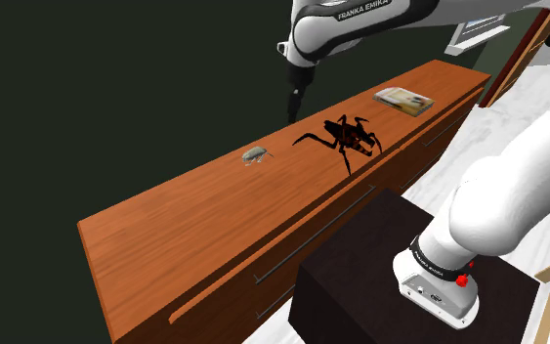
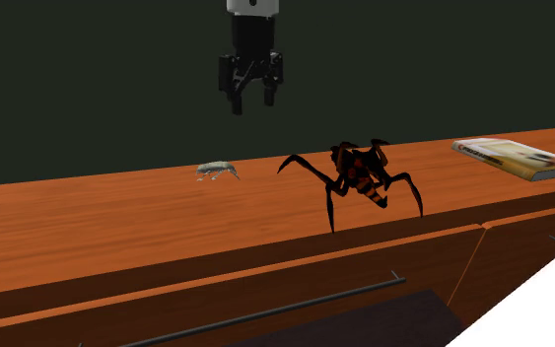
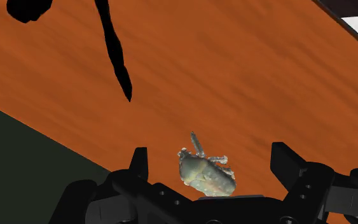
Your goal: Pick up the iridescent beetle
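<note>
On dresser top (image 2: 117,212): beetle (image 2: 216,170) at second exterior view's left, spider (image 2: 356,175) middle, book (image 2: 517,158) right.

A: How many dressers? 
B: One dresser (image 1: 185,235).
A: And the things on it?
B: Three: one greyish beetle (image 3: 206,175), one black-and-orange spider (image 2: 359,175), one book (image 2: 517,158).
A: Robots?
B: One arm (image 1: 517,186), one stand (image 1: 360,283).

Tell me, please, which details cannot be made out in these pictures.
- Wrist view: the spider is cut off by the picture's edge; one leg and a dark lump show.
- Wrist view: the gripper body covers the near end of the beetle.
- Shoulder view: the beetle is too small to show legs or sheen.
- Second exterior view: the cover print of the book is too small to read.
</note>
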`<state>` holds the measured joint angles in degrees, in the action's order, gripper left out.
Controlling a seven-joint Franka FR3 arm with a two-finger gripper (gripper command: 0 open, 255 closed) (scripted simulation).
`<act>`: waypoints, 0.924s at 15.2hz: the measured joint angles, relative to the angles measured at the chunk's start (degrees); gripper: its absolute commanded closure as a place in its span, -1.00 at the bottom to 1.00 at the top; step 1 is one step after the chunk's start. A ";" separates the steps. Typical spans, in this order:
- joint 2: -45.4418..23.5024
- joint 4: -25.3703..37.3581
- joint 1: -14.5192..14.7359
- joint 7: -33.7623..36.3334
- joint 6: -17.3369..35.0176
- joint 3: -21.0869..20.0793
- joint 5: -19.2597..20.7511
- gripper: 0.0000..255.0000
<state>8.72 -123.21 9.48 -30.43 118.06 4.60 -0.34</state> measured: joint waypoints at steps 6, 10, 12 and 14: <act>-11.24 5.65 2.21 -9.31 4.61 -1.57 0.63 -1.00; -18.46 9.91 3.49 -14.77 7.00 -3.12 1.70 -1.00; -22.23 12.42 4.12 -17.29 7.95 -3.95 2.46 -1.00; -25.36 13.89 4.71 -19.54 9.37 -4.71 3.30 -1.00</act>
<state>-16.64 -109.32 14.19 -49.97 127.42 -0.11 2.96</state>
